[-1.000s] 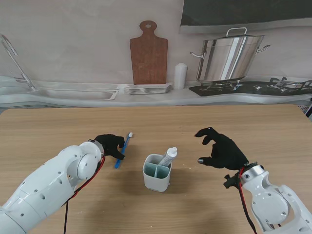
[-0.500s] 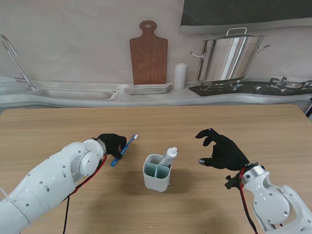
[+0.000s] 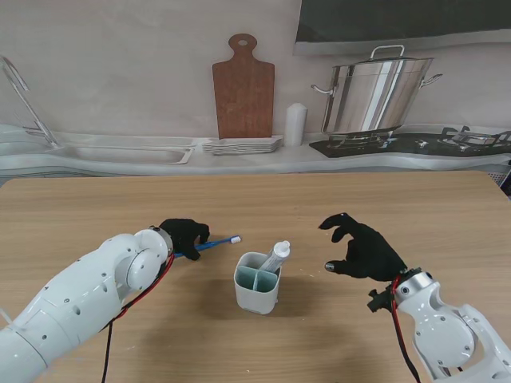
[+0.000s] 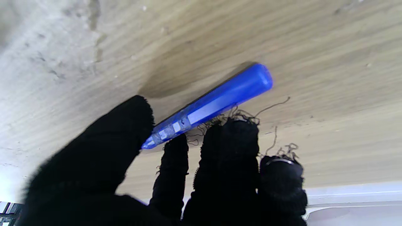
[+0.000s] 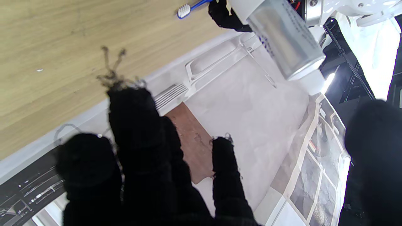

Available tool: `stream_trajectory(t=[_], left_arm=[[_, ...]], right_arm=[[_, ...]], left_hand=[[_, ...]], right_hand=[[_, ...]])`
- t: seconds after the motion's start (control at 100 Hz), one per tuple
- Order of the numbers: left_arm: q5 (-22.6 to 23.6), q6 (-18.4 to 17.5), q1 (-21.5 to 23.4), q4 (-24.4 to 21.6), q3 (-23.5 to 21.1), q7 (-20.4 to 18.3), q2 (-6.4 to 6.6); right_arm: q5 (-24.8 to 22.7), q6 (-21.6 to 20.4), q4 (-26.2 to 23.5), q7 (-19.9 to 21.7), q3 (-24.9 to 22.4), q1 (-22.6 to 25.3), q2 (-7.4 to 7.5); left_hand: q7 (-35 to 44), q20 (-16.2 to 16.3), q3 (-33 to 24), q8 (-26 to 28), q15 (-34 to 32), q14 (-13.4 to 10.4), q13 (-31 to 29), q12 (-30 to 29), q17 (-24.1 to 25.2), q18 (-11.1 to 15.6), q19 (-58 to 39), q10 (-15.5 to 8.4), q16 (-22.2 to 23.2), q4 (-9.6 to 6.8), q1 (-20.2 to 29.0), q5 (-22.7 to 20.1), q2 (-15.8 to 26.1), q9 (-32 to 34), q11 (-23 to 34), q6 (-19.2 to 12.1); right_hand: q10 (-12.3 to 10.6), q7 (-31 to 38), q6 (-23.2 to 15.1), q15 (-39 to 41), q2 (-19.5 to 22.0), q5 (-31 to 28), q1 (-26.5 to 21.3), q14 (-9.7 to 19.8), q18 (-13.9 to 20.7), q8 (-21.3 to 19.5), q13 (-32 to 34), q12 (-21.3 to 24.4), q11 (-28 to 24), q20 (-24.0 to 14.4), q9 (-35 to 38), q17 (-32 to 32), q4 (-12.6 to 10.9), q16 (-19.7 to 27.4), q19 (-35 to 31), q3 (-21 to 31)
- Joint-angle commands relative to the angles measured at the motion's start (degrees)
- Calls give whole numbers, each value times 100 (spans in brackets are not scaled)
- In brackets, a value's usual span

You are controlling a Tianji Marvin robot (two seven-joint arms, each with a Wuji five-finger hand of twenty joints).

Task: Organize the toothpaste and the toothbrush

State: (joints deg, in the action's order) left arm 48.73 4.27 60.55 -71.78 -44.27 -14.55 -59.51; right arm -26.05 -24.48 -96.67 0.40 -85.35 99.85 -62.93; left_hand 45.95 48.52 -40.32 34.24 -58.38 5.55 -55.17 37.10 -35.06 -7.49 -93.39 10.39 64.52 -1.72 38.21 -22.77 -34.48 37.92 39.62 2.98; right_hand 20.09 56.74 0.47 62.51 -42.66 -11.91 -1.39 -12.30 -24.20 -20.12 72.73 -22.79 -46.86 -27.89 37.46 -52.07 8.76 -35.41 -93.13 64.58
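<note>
Toothbrush (image 3: pixel 211 245) swings flat toward holder (image 3: pixel 256 282); left hand (image 3: pixel 184 237) nudges handle to steer; right hand (image 3: pixel 363 249) hangs loose, fingers apart.

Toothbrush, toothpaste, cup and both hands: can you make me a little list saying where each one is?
toothbrush: blue, on the table under the left hand, bristles pointing toward the cup
toothpaste: standing tilted in the cup, in its far right part
cup: white, on the table, between both arms
left hand: part open at the toothbrush handle
right hand: open, holding nothing, right of the cup
</note>
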Motion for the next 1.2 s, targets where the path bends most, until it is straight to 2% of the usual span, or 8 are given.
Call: stream_trajectory(t=[0.0, 0.22, 0.34, 0.68, 0.82, 0.96, 1.11, 1.19], left_arm=[[-55, 20, -50, 7, 99, -104, -47], [-215, 30, -271, 205, 386, -75, -85], [-267, 11, -364, 330, 545, -16, -106], [-406, -106, -595, 709, 1018, 106, -147], [-533, -108, -654, 820, 1119, 112, -173], [-629, -140, -674, 877, 1144, 116, -192], [-697, -217, -569, 868, 969, 276, -229], [-682, -241, -473, 784, 817, 320, -228]], right_arm=[[2, 39, 5, 98, 21, 63, -15], [45, 71, 22, 111, 38, 71, -16], [72, 71, 37, 117, 48, 75, -17], [79, 48, 82, 137, 26, 92, -12], [92, 51, 103, 148, 37, 85, -11], [133, 77, 113, 187, 51, 87, -6], [146, 86, 118, 208, 47, 91, -3], [143, 78, 124, 200, 40, 91, -5]], left_hand=[[14, -27, 53, 65, -213, -63, -233, -345, -114, 223, -279, -74, 88, -209, -105, 184, 75, 33, -179, 96], [305, -165, -259, 339, -578, -231, -578, -149, -431, 363, -594, -99, 252, -817, -42, 135, 196, 295, 53, 41], [586, -250, -353, 584, -733, -305, -798, 19, -666, 454, -784, -121, 275, -971, 47, 14, 202, 478, 179, -64], [1510, -653, -1275, 1061, -1077, -486, -1411, 1372, -1334, 627, -1261, -275, 166, -372, 645, -365, -741, 1620, -485, -549], [1853, -734, -1531, 1319, -1143, -580, -1606, 1518, -1633, 706, -1346, -315, 140, -465, 662, -597, -773, 1808, -412, -923], [1982, -894, -2053, 1648, -1298, -678, -1679, 1653, -1898, 762, -1414, -303, 108, -788, 564, -848, -1020, 1941, -197, -1143], [2107, -1039, -2571, 1876, -1757, -824, -1723, 1677, -2291, 821, -1462, -249, -248, -1411, 436, -1123, -1277, 2191, 52, -1199], [2173, -1073, -2702, 1922, -1982, -872, -1731, 1668, -2465, 846, -1461, -236, -491, -1824, 379, -1227, -1361, 2312, 106, -1208]], right_hand=[[96, -67, -72, -5, 60, -124, 11, -116, -53, 14, -6, 0, 13, -70, -71, -2, -162, -38, 19, -146], [120, -82, -54, -21, 106, -161, -13, -157, -90, 15, -6, 9, 30, -85, -40, 7, -182, -41, 30, -194], [125, -86, -57, -24, 138, -187, -22, -172, -109, 14, -5, 12, 38, -94, -30, 15, -191, -45, 36, -216], [142, -98, -56, -66, 187, -200, -23, -210, -137, 10, -38, 24, 68, -108, -6, 53, -212, -45, 71, -262], [146, -101, -57, -84, 238, -230, -24, -237, -149, 9, -53, 26, 75, -114, 2, 68, -220, -45, 84, -292], [153, -117, -54, -135, 295, -254, -42, -287, -223, 10, -105, 36, 103, -127, 1, 155, -244, -44, 136, -357], [164, -125, -54, -184, 324, -259, -55, -322, -280, 9, -163, 45, 127, -148, -6, 237, -260, -49, 182, -394], [166, -130, -47, -195, 341, -275, -56, -326, -303, 9, -171, 46, 131, -168, -7, 263, -267, -59, 198, -407]])
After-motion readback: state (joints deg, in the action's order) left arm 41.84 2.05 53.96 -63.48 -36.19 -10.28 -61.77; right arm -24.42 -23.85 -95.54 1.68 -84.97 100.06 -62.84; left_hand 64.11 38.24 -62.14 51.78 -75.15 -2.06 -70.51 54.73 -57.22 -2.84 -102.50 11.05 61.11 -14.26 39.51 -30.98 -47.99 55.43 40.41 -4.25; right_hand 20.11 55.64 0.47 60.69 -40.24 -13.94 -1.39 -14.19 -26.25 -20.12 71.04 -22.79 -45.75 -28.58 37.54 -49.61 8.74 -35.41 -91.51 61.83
